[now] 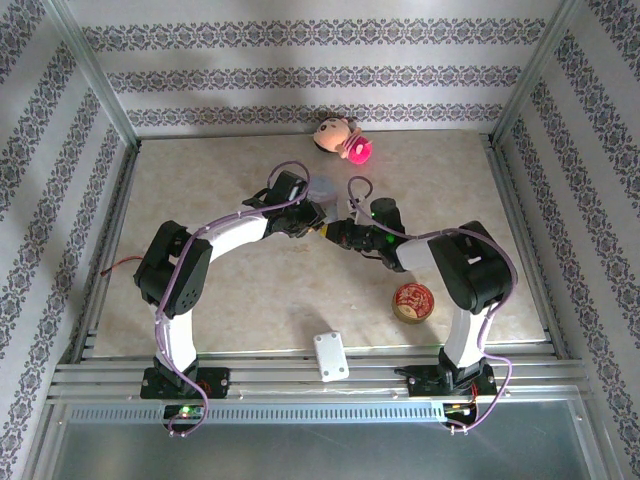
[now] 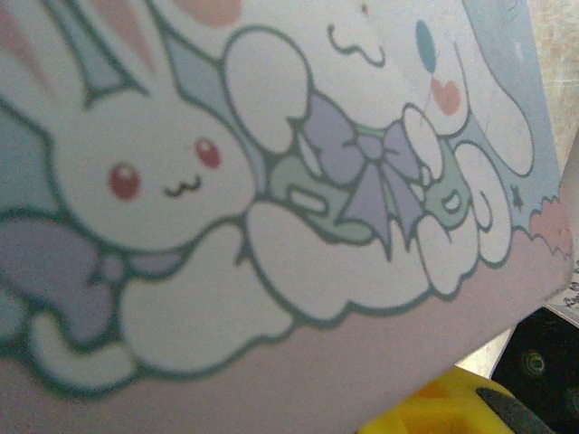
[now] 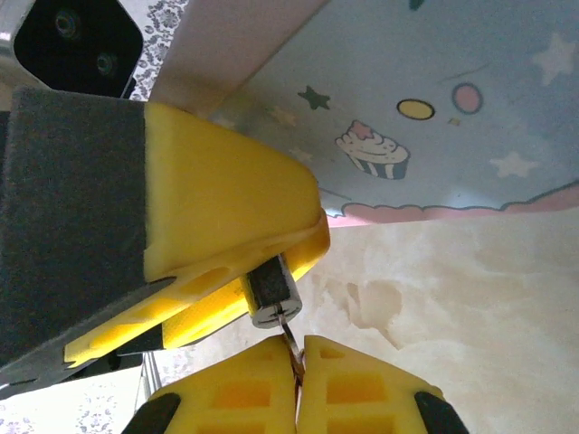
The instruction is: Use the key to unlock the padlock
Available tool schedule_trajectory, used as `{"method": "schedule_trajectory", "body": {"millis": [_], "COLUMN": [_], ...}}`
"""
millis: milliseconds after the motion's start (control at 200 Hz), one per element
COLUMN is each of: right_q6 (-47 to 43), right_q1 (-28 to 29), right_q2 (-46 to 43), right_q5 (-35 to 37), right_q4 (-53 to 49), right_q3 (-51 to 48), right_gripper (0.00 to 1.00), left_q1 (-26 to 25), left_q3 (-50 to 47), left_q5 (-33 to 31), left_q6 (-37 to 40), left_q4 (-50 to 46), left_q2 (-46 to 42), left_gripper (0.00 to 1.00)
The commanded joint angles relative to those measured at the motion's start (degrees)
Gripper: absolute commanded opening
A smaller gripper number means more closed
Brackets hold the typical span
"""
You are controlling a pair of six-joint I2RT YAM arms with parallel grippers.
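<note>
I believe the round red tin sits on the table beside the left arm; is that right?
Not quite: the round red tin sits on the table beside the right arm, as the top external view shows.

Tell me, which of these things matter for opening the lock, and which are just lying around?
Part of the job:
- padlock, clamped in the left gripper
- key, pinched in the right gripper, meeting the padlock's end

Lying about:
- pale-blue cartoon tin, close behind the grippers
- round red tin
- doll toy
- white plate at the near edge
</note>
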Motion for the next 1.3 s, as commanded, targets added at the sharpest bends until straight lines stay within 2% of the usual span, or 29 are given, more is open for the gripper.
{"method": "schedule_trajectory", "body": {"millis": [0, 125, 265, 370, 570, 640, 889, 989, 1109, 1294], "right_q6": [5.58, 14.63, 13.03, 9.73, 0.82, -1.99, -9.70, -16.15, -22.92, -22.54], "right_q1": [-1.13, -2.62, -2.54, -2.36, -2.13, -1.96, -0.70, 1.43, 4.64, 5.65], "right_q2": [1.22, 5.40, 5.00, 2.82, -2.83, -5.06, -15.49, -20.54, -24.80, -27.20], "right_q5": [2.94, 1.40, 2.62, 3.37, 6.71, 8.06, 12.58, 18.74, 26.36, 28.29], "right_q4": [13.00, 24.77, 23.93, 19.84, 5.98, 2.33, -2.84, -10.90, -20.80, -20.90], "right_q3": [5.10, 3.36, 1.67, 0.35, -2.60, -4.13, -10.63, -10.66, -9.21, -11.79], "right_gripper": [0.00, 0.00, 0.00, 0.08, 0.32, 0.37, 0.41, 0.44, 0.42, 0.39], "left_q1": [-4.59, -4.59, -4.25, -3.89, -3.71, -3.71, -3.44, -3.44, -3.44, -3.47], "left_q3": [-0.64, -1.02, -2.13, -3.81, -5.74, -5.98, -5.88, -5.67, -6.12, -6.52], "left_q5": [14.65, 13.75, 11.79, 9.79, 7.80, 7.13, 6.39, 6.50, 6.54, 6.90], "left_q6": [0.35, 0.35, -0.21, -1.75, -5.06, -5.50, -5.54, -5.18, -5.43, -6.07], "left_q4": [-3.38, -3.41, -3.62, -2.60, 0.63, 1.11, 0.62, 0.00, 0.18, 0.94], "left_q2": [0.67, 0.06, -0.90, -1.60, -1.49, -1.33, -1.44, -1.46, -1.56, -1.54], "left_gripper": [0.00, 0.00, 0.00, 0.00, 0.00, 0.00, 0.00, 0.00, 0.00, 0.00]}}
